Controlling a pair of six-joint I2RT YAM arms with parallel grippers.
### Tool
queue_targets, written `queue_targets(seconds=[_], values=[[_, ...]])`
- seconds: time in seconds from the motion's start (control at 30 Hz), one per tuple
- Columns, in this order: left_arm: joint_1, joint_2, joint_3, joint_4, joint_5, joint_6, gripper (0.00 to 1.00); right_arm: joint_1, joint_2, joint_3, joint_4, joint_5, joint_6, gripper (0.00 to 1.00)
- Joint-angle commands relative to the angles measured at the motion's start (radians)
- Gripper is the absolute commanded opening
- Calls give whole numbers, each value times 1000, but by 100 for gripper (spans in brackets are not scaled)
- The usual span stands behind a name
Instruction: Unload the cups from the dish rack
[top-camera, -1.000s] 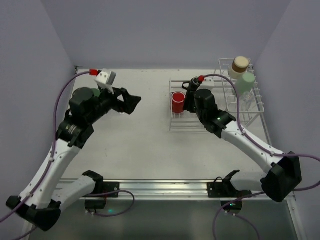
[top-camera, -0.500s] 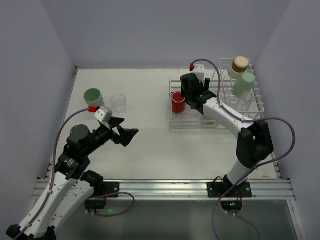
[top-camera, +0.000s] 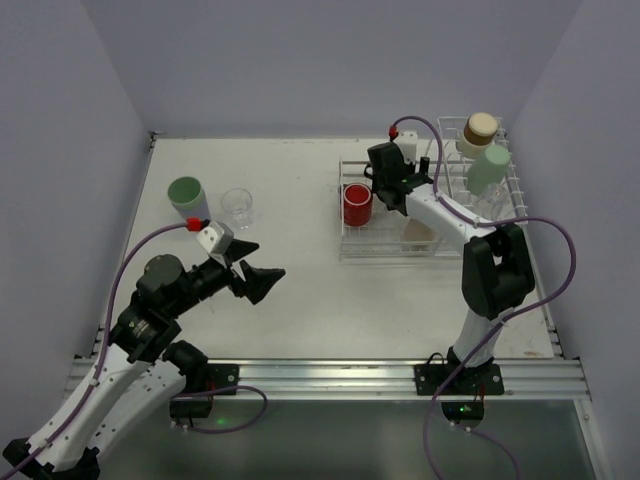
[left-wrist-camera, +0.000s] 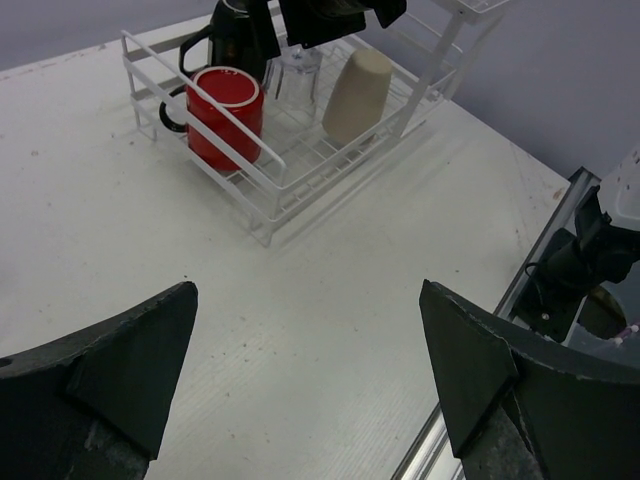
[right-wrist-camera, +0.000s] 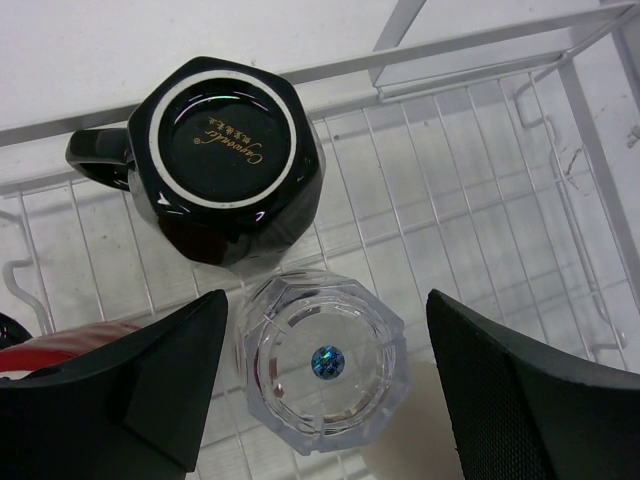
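Over dish rack (top-camera: 380, 256) basket, far-right of table (top-camera: 290, 230): right gripper (right-wrist-camera: 325, 390), jaws spread wide above upturned clear glass (right-wrist-camera: 325, 365), black mug (right-wrist-camera: 225, 160) just beside. Red mug (top-camera: 357, 204) at basket's left rail. Left gripper (left-wrist-camera: 310, 370) wide open, empty, above bare table. Green cup (top-camera: 186, 193) near left edge.

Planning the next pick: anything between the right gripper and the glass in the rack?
Nothing visible. The glass sits upside down under the open right gripper, framed by its jaws. The black mug stands close beside it.
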Motion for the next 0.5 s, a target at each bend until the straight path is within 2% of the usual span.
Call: queue_targets(seconds=[0.0, 0.27, 0.47], values=[[-10, 6, 19, 13, -12, 29, 97, -15, 6, 21, -1, -4, 37, 83], [-10, 26, 20, 13, -24, 30, 97, -34, 10, 5, 1, -128, 86, 82], [-7, 32, 20, 12, -33, 30, 97, -37, 15, -21, 1, -145, 115, 85]])
